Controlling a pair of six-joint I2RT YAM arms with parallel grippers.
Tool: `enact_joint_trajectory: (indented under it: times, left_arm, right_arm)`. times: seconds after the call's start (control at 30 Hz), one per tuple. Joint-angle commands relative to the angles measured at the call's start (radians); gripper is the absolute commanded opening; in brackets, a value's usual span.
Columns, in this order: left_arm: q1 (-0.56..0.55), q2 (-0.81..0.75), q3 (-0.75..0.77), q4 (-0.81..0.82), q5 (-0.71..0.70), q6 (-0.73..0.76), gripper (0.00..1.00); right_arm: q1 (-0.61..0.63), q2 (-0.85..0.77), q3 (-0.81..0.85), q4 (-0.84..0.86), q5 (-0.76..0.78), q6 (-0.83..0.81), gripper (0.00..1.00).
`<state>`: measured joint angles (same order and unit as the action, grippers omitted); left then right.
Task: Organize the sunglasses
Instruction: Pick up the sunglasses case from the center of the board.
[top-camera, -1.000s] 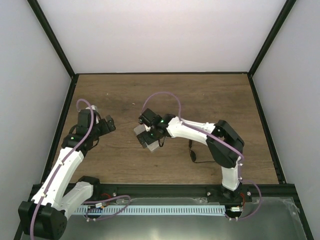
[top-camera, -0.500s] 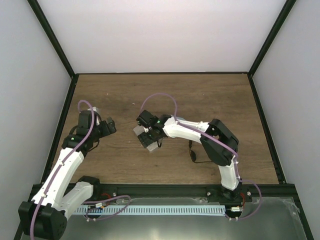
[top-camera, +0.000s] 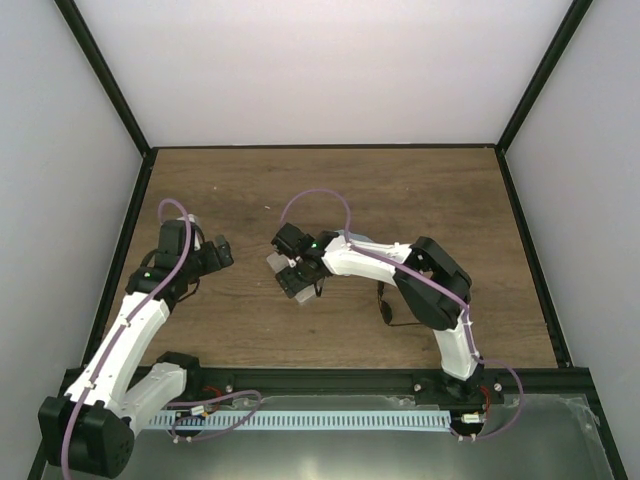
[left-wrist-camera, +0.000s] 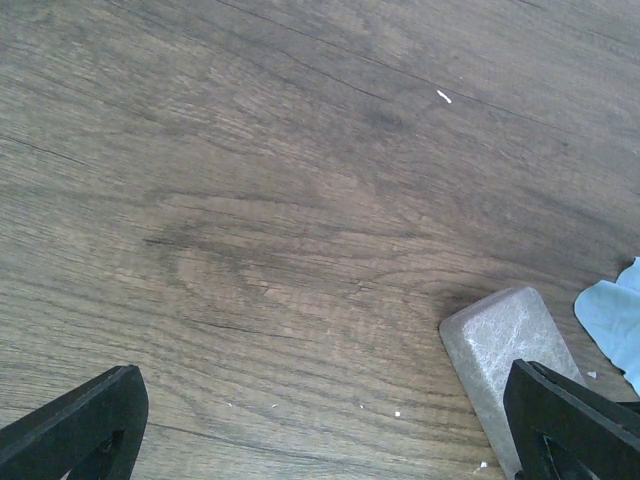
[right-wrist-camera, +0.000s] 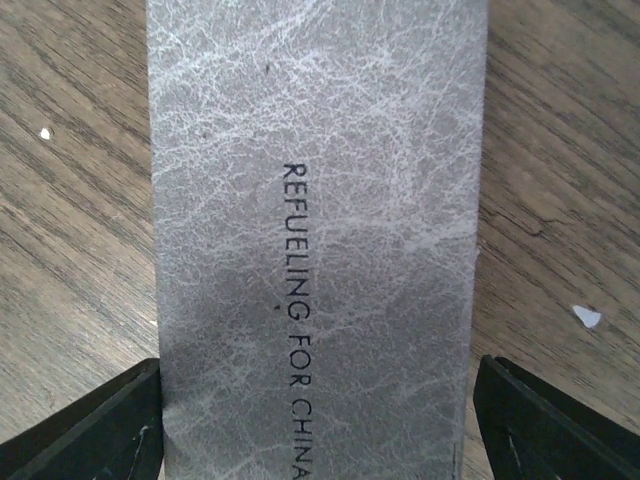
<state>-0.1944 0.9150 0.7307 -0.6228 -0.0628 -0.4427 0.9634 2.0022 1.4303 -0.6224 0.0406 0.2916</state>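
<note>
Item: sunglasses (top-camera: 384, 306), flat on the wooden table (top-camera: 420, 190) under the right arm's forearm, long axis roughly near-to-far.
Bearing: rightward of the right gripper (top-camera: 292, 278) and nearer the bases, well apart from it.
Right gripper: closing around the grey case (right-wrist-camera: 318, 200) across its width (not yet gripping it).
Left gripper (left-wrist-camera: 320, 410): spread, empty, farther off.
Nearer arm: right.
Surroundings: open wood beside the glasses, room enough.

Black sunglasses (top-camera: 385, 312), crackled grey case (right-wrist-camera: 315, 250)
</note>
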Motion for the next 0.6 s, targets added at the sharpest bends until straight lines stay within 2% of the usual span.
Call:
enact_joint_trajectory:
  times: [0.0, 0.2, 0.3, 0.57]
  left_arm:
    - [0.004, -0.001, -0.006, -0.002, -0.003, 0.006, 1.0]
    - [0.004, -0.006, -0.012, -0.001, -0.003, 0.006, 1.0]
    - [0.004, -0.003, -0.012, 0.005, 0.012, 0.01, 1.0]
    - [0.003, 0.016, -0.026, 0.118, 0.268, 0.016, 1.0]
  right_arm:
    - [0.007, 0.017, 0.043, -0.004, 0.02, -0.008, 0.82]
    - [0.008, 0.005, 0.044, -0.008, 0.017, -0.002, 0.68]
    - [0.008, -0.008, 0.047, -0.014, 0.012, 0.004, 0.64]
    - [-0.035, -0.13, 0.05, 0.009, -0.093, 0.07, 0.62]
